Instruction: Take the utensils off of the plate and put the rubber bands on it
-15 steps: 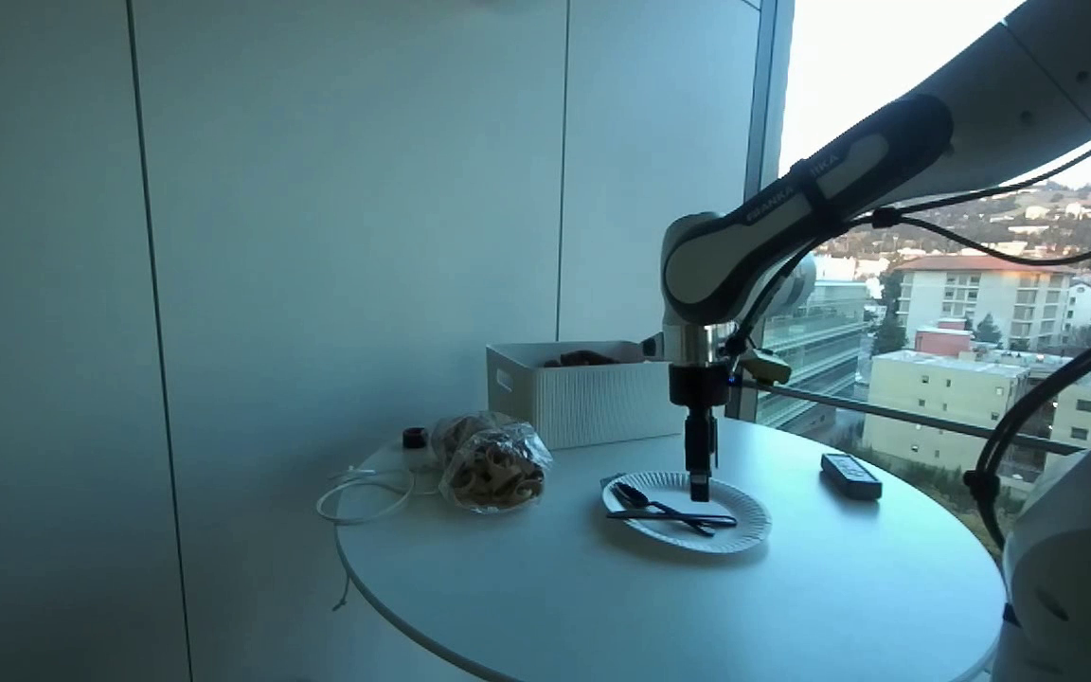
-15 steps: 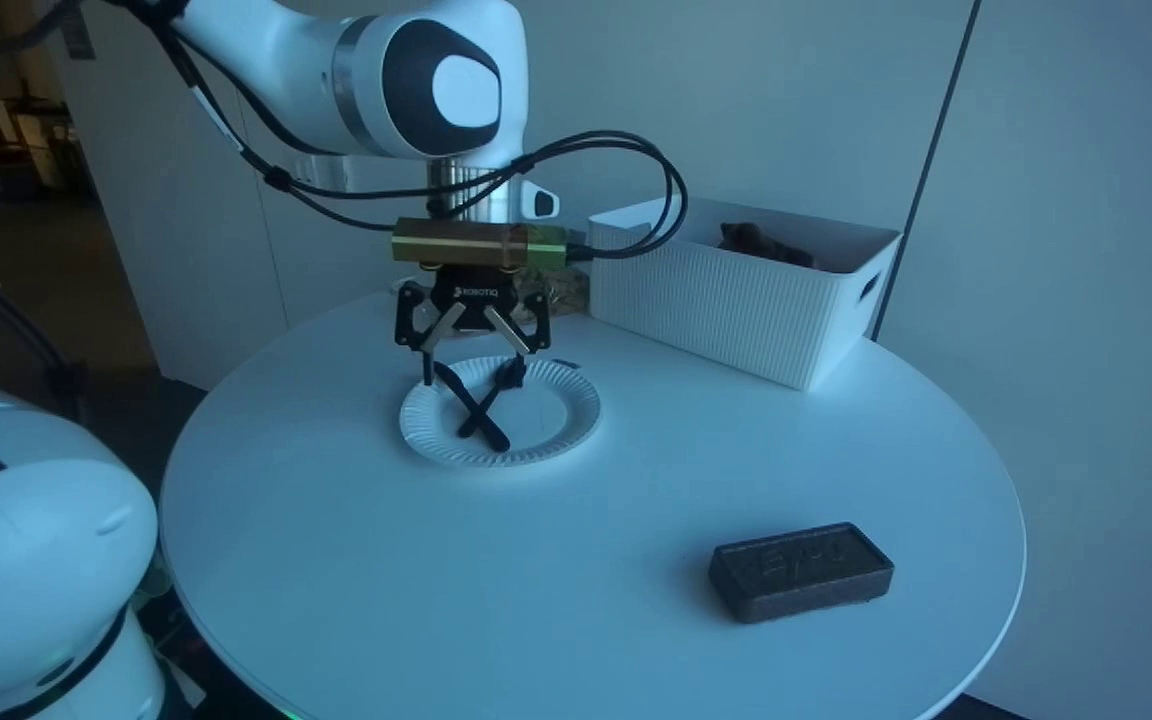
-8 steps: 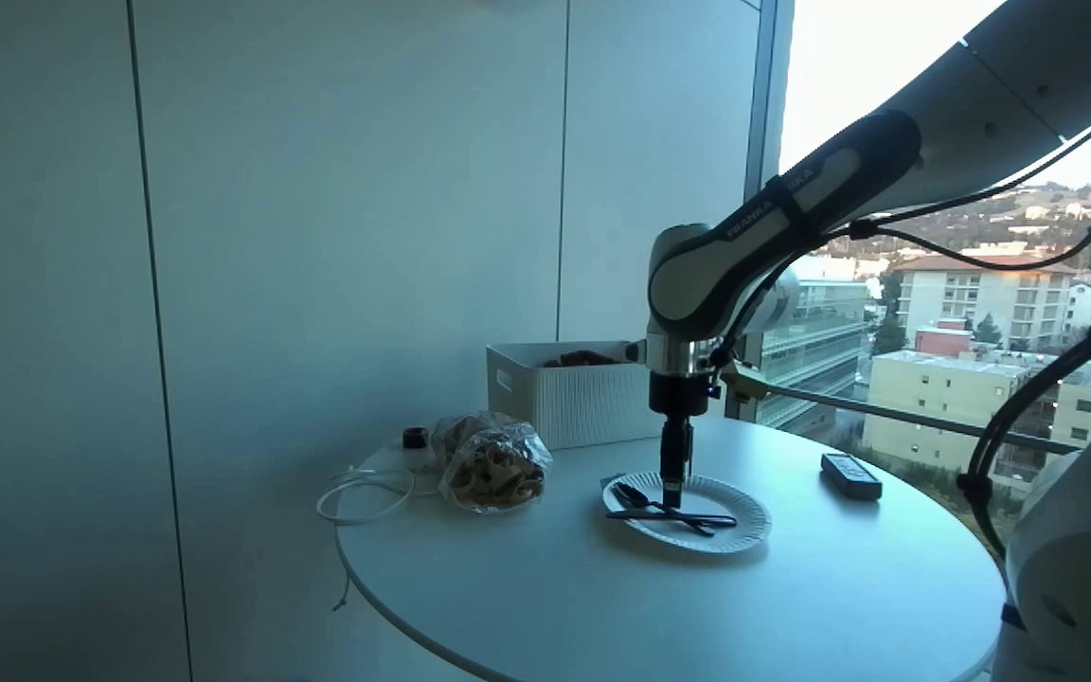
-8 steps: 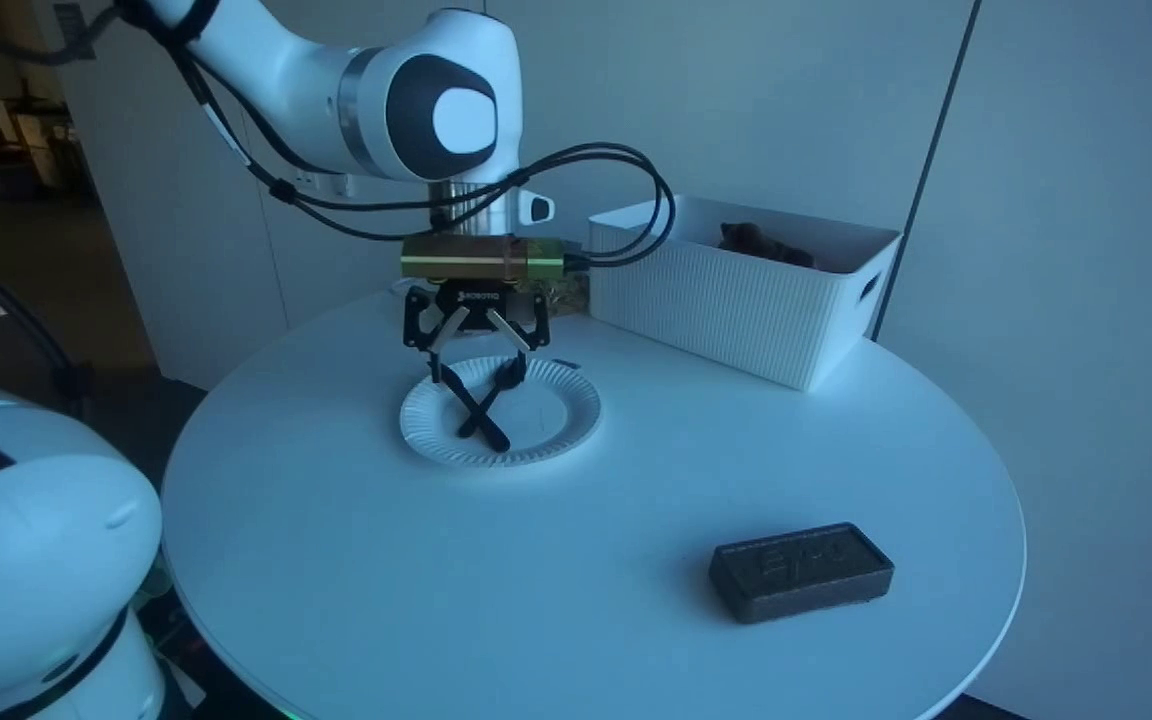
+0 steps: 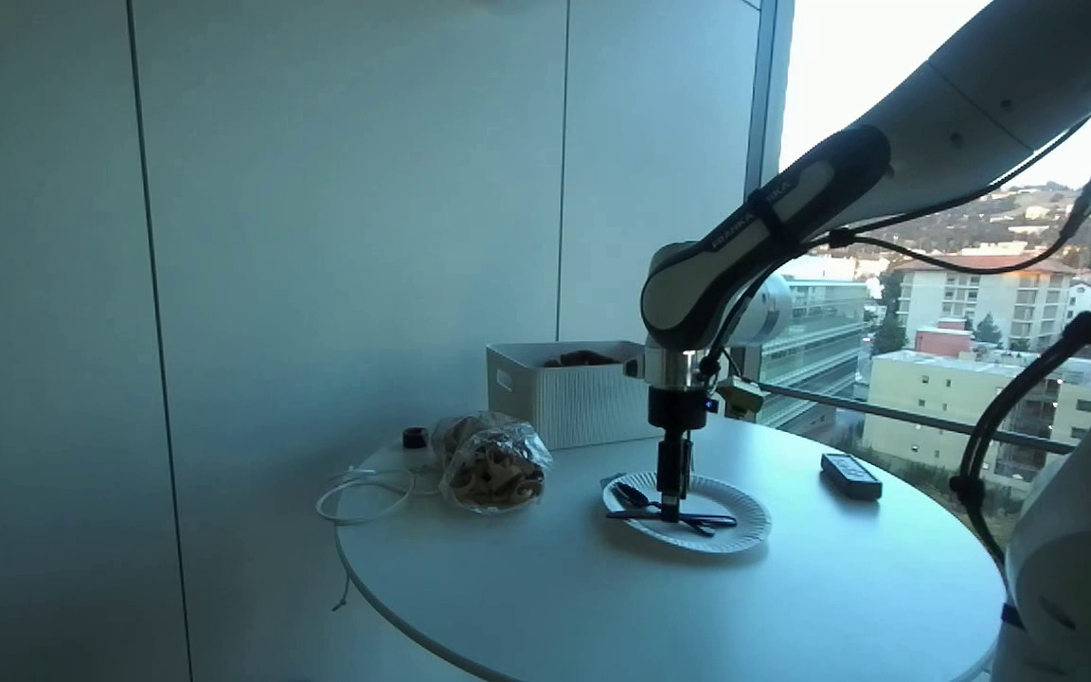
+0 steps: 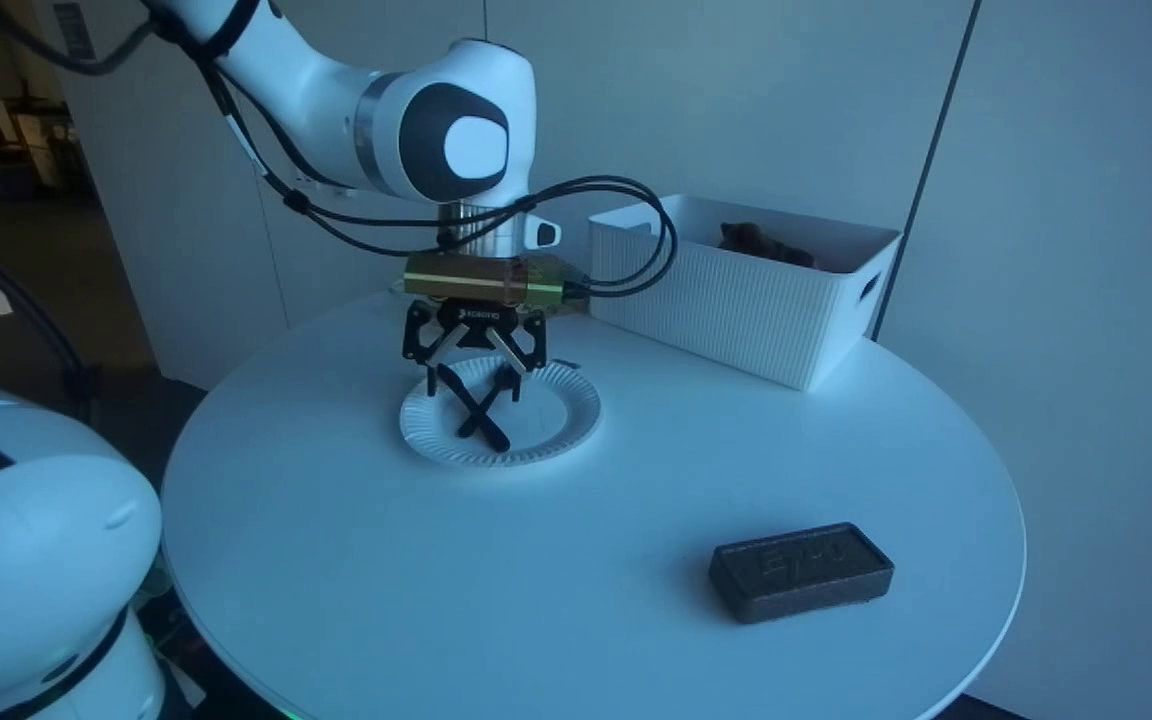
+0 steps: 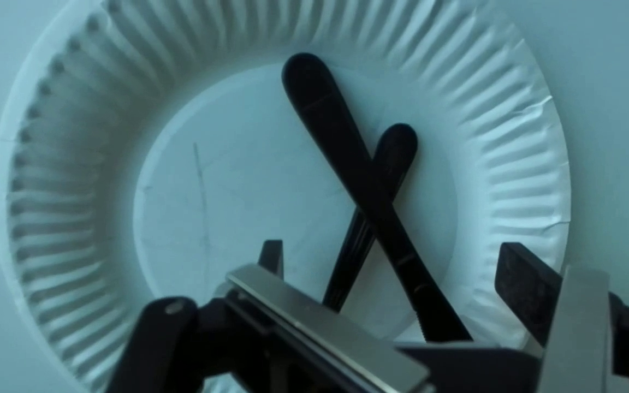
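Black two-finger Robotiq gripper (image 6: 473, 388) is spread wide, nothing held, straddling a black plastic knife (image 7: 377, 204) that crosses on top of a black plastic spoon (image 7: 350, 267). Both lie on the round white paper plate (image 7: 249, 174).

Our read: step in hand is taking both utensils in one grab. We'd shift toward the crossing before squeezing; at the present spot the pair splay apart and will probably scissor. Get the tips low, near the plate floor, close slowly, let the pieces bunch, lift straight up. Watch the finger by the fluted rim: pinch paper and the plate likely comes along, it looks light. Set down on the round white table (image 5: 621, 606), well apart from the plate.

Brown bands in a clear plastic bag (image 5: 496, 464) sit on the table well apart from the plate; we take those as the rubber bands. Can't tell if the bag is sealed.

Hard to see: gripper hides the spoon's head and knife's tip in the wrist view. Fingertip contact with plate or cutlery: can't tell. Brown item (image 6: 764, 243) in the white ribbed rectangular box (image 6: 716, 305): unidentified. Small flat dark item (image 6: 566, 364) at the plate's edge: beside or partly under, can't tell.
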